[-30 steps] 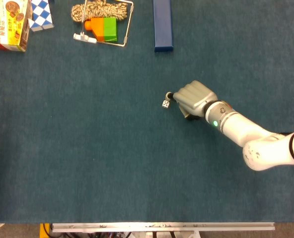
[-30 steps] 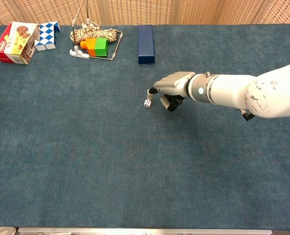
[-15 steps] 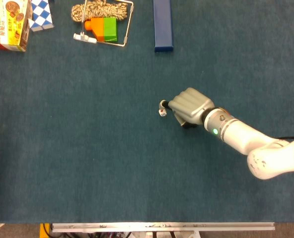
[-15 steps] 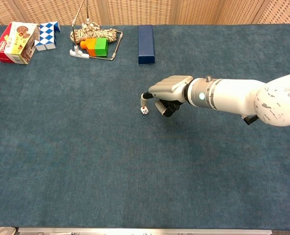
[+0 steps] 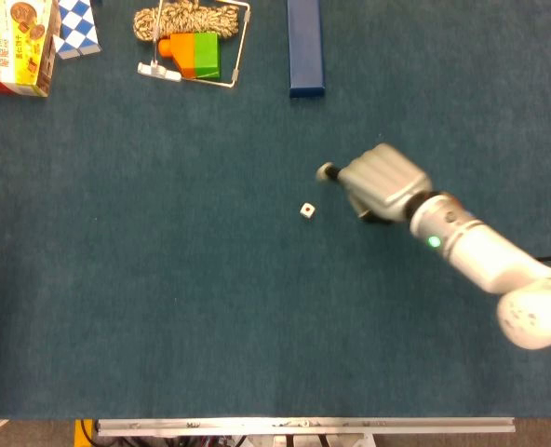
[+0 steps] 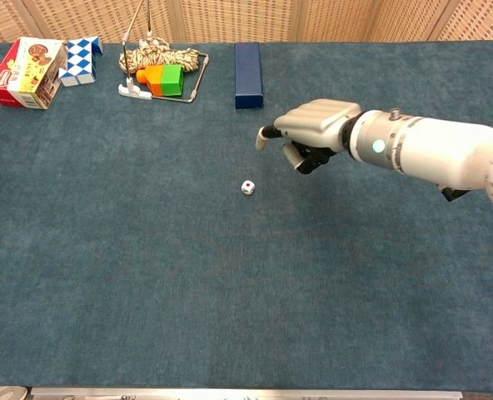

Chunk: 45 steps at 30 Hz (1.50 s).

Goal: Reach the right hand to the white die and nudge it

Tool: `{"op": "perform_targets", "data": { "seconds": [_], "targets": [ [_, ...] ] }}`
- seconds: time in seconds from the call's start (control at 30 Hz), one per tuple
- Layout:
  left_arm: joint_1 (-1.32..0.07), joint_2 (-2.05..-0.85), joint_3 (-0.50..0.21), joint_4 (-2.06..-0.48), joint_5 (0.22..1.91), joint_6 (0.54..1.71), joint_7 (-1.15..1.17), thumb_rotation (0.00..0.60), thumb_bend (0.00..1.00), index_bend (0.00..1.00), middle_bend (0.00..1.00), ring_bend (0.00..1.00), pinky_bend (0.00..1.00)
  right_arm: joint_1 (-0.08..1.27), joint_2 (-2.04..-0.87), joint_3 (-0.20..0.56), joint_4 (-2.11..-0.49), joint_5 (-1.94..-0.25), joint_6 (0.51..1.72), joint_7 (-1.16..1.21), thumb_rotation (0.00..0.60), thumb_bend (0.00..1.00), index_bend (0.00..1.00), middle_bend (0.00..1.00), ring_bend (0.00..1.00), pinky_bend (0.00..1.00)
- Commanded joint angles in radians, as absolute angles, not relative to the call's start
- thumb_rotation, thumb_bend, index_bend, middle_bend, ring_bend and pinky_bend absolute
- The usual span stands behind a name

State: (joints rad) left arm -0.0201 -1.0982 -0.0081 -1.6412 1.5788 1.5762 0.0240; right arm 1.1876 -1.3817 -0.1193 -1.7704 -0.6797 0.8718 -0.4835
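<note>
The white die (image 5: 307, 210) (image 6: 247, 187) lies alone on the blue cloth near the table's middle. My right hand (image 5: 380, 181) (image 6: 313, 133) hovers above and to the right of it, raised off the cloth and apart from the die. Its fingers are curled in with nothing in them, and one finger sticks out to the left. Only a fingertip of my left hand shows, at the left edge of the head view.
A long dark blue box (image 5: 304, 47) (image 6: 247, 63) lies at the back, behind the hand. Further left are a wire frame with orange and green blocks (image 5: 193, 52) (image 6: 161, 77), a checkered blue-white piece (image 6: 81, 58) and a red snack box (image 5: 17, 47) (image 6: 26, 60).
My right hand pushed the die a little toward the front and left, then lifted up and back to the right, away from it. The die now rests by itself.
</note>
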Motion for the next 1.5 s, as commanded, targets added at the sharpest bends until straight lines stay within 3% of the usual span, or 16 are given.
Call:
{"op": "perform_targets", "data": {
  "seconds": [0.03, 0.23, 0.5, 0.6, 0.77, 0.93, 1.5],
  "targets": [
    [-0.021, -1.098, -0.012, -1.636, 1.571, 1.573, 0.018, 0.600, 0.22, 0.14, 0.14, 0.17, 0.10, 1.083, -1.292, -0.147, -1.832, -0.757, 1.017, -0.468, 0.600, 0.82, 0.22, 0.94, 0.99, 1.00],
    [-0.031, -1.098, -0.022, -1.630, 1.560, 1.563, 0.010, 0.600, 0.22, 0.14, 0.14, 0.17, 0.10, 0.923, -1.183, -0.189, -1.895, -0.857, 1.220, -0.443, 0.600, 0.57, 0.21, 0.74, 0.78, 0.98],
    [-0.047, -1.098, -0.026, -1.640, 1.564, 1.544, 0.015, 0.600, 0.22, 0.14, 0.14, 0.17, 0.10, 0.681, -1.090, -0.240, -1.872, -1.037, 1.452, -0.346, 0.600, 0.43, 0.14, 0.37, 0.34, 0.52],
    [-0.053, -1.098, -0.028, -1.647, 1.562, 1.536, 0.019, 0.600, 0.22, 0.14, 0.14, 0.17, 0.10, 0.585, -1.079, -0.242, -1.827, -1.097, 1.545, -0.294, 0.600, 0.42, 0.13, 0.31, 0.27, 0.45],
    [-0.060, -1.095, -0.031, -1.662, 1.556, 1.527, 0.019, 0.600, 0.22, 0.14, 0.14, 0.17, 0.10, 0.439, -1.077, -0.237, -1.756, -1.175, 1.684, -0.250, 0.600, 0.42, 0.13, 0.29, 0.24, 0.42],
    [-0.062, -1.097, -0.035, -1.667, 1.546, 1.525, 0.028, 0.600, 0.22, 0.14, 0.14, 0.17, 0.10, 0.335, -1.080, -0.230, -1.734, -1.222, 1.748, -0.229, 0.600, 0.42, 0.13, 0.29, 0.24, 0.42],
    [-0.059, -1.110, -0.036, -1.662, 1.537, 1.534, 0.044, 0.600, 0.22, 0.14, 0.14, 0.17, 0.10, 0.238, -1.072, -0.185, -1.765, -1.362, 1.628, -0.243, 0.600, 0.42, 0.13, 0.29, 0.24, 0.42]
  ]
}}
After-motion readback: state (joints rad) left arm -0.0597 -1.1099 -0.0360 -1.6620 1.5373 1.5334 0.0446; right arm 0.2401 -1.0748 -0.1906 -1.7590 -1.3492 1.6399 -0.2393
